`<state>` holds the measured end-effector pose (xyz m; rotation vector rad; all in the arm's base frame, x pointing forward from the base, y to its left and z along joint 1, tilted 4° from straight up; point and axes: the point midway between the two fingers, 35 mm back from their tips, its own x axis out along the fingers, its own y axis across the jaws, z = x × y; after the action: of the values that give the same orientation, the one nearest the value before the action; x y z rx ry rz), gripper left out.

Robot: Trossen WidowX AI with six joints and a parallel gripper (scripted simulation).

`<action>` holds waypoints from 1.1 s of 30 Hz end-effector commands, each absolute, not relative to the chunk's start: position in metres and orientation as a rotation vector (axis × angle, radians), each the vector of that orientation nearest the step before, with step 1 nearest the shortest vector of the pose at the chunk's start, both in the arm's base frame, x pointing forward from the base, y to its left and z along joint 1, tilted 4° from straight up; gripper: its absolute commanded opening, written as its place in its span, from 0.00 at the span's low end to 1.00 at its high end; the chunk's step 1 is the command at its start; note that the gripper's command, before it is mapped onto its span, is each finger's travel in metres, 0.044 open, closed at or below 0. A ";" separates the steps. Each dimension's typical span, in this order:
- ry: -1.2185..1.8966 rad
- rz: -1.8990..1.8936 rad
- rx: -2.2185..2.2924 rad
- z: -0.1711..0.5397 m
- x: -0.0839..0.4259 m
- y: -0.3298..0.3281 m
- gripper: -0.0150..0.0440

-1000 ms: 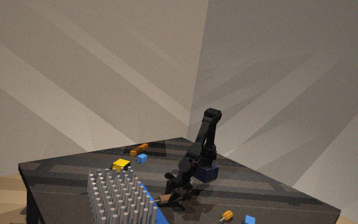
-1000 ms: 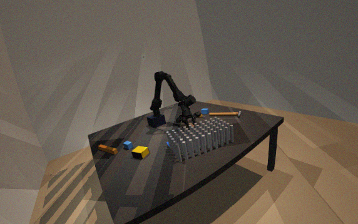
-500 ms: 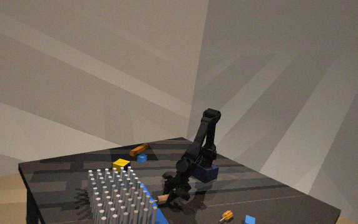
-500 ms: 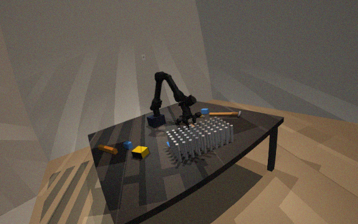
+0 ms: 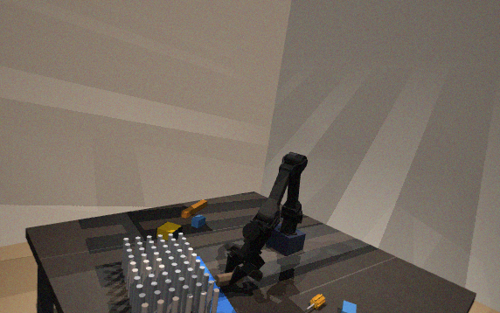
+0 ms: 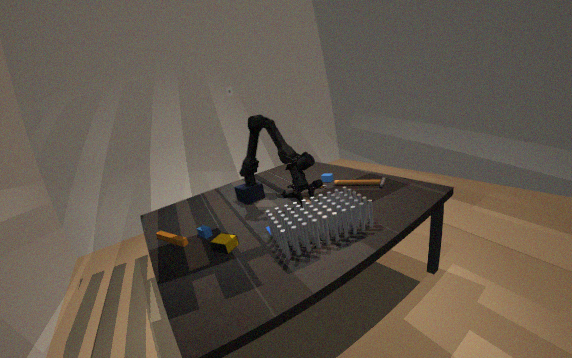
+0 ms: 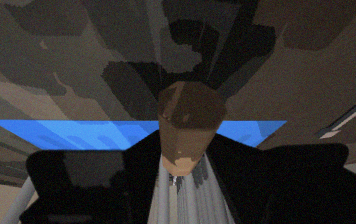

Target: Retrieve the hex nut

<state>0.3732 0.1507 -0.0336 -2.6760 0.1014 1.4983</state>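
My gripper (image 5: 229, 274) (image 7: 182, 134) is shut on the wooden handle (image 5: 223, 278) (image 7: 190, 117) of a tool, low in front of the standing metal spacers (image 5: 160, 281) (image 6: 320, 232) (image 7: 195, 202). The handle points towards the spacers. Only a short bit of its thin metal shaft (image 7: 174, 181) shows beyond the handle in the wrist view; the tool's far end is hidden among the spacers. The blue taped strip (image 5: 224, 304) (image 6: 269, 230) (image 7: 75, 135) runs along the front of the spacers, below the handle. The spacers look upright. The hex nut cannot be made out.
A yellow block (image 5: 169, 230) (image 6: 225, 243), a blue block (image 5: 198, 221) (image 6: 204, 232) and an orange bar (image 5: 194, 208) (image 6: 172, 238) lie beyond one end of the spacers. Towards the other end are a yellow-handled tool (image 5: 318, 302), another blue block (image 5: 349, 307) (image 6: 327, 177) and a long orange-handled tool (image 6: 357, 182).
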 end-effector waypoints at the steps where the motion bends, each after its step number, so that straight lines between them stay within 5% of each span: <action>1: 0.093 1.486 -2.680 -0.031 0.379 0.152 0.25; 33: 0.093 1.483 -2.682 -0.031 0.400 0.150 0.25</action>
<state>0.3947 0.1488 -0.0341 -2.6779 0.1014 1.4952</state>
